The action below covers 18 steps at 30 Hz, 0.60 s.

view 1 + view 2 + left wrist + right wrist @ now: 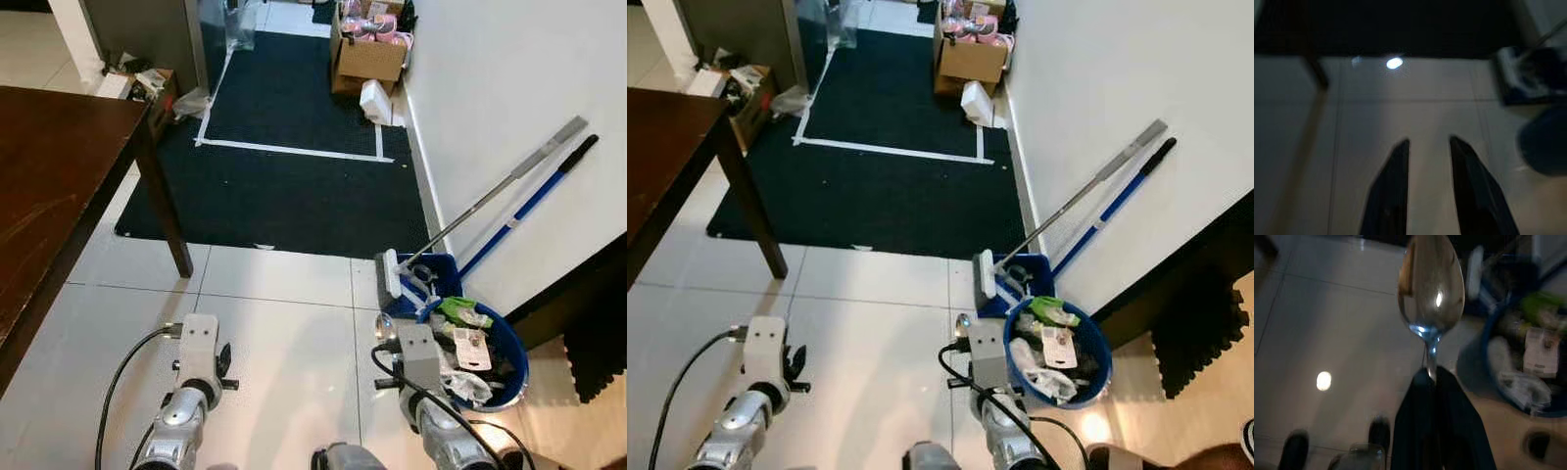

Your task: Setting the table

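Clearly the setting has barely begun: the right hand (1432,377) has its two black fingers pressed together on the handle of a metal spoon (1431,289), bowl pointing forward, and the spoon hangs over the white tiled floor (284,333), well apart from the dark wooden bench (49,186) at the far left. As far as it is in view, the bench top is bare, so I judge that the spoon is yet to be carried over and laid down, with any other pieces to follow. The left hand (1427,191) holds nothing, its fingers parted by a narrow gap above the tiles. From the head views one gets the room (and its clutter): a blue bin (509,357) full of rubbish just right of the right arm, a dustpan (423,279) and two long handles leaning on the wall beyond it, a dark mat (284,186) farther off, cardboard boxes (367,54) at the far end. The spoon's bowl is only a small glint there; the right wrist view gives the grip itself plainly, while the left wrist view, dim, adds the bench leg (1316,76) and a blurred bin.
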{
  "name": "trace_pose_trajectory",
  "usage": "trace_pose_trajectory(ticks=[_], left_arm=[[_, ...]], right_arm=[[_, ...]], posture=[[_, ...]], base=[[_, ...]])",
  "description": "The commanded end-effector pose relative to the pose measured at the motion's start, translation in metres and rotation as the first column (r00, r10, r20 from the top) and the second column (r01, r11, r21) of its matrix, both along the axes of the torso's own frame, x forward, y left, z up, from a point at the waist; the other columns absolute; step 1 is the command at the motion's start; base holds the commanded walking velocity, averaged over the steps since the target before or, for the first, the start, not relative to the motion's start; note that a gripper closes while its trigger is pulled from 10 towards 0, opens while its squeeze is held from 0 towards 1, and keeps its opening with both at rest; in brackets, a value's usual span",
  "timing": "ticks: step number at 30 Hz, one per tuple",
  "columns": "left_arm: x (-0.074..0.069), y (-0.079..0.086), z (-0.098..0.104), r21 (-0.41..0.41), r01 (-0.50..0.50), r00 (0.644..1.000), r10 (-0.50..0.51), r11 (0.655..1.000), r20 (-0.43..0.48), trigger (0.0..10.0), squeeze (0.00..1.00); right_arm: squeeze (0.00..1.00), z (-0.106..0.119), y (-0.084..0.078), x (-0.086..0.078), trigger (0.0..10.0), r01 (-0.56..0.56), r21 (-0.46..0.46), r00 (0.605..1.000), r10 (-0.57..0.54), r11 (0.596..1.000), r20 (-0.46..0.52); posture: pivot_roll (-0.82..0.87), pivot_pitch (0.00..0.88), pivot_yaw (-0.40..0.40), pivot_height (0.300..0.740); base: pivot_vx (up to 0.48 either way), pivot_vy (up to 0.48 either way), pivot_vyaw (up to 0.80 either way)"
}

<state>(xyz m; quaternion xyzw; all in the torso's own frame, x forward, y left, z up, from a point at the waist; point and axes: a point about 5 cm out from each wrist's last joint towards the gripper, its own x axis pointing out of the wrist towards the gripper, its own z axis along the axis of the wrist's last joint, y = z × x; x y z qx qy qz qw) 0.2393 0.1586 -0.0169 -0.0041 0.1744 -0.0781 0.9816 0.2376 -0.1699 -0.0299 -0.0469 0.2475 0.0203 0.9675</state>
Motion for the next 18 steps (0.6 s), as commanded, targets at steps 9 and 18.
trace_pose_trajectory(ticks=[9, 18], left_arm=[[-0.029, 0.024, 0.039, -0.002, -0.032, 0.969, 0.032, 0.999, 0.243, 10.0, 0.00], [-0.023, 0.020, 0.035, 0.037, -0.034, 0.966, 0.023, 0.999, 0.256, 10.0, 0.00]], right_arm=[[0.00, 0.055, -0.015, -0.019, 10.0, -0.049, 0.012, 0.955, 0.043, 0.999, 0.293], [0.00, 0.039, -0.015, -0.021, 10.0, -0.035, 0.027, 0.964, 0.026, 0.999, 0.266]], posture=[[0.04, 0.047, -0.025, 0.740], [0.05, 0.048, -0.042, 0.740]], base=[[0.000, 0.000, 0.00], [0.000, 0.000, 0.00]])
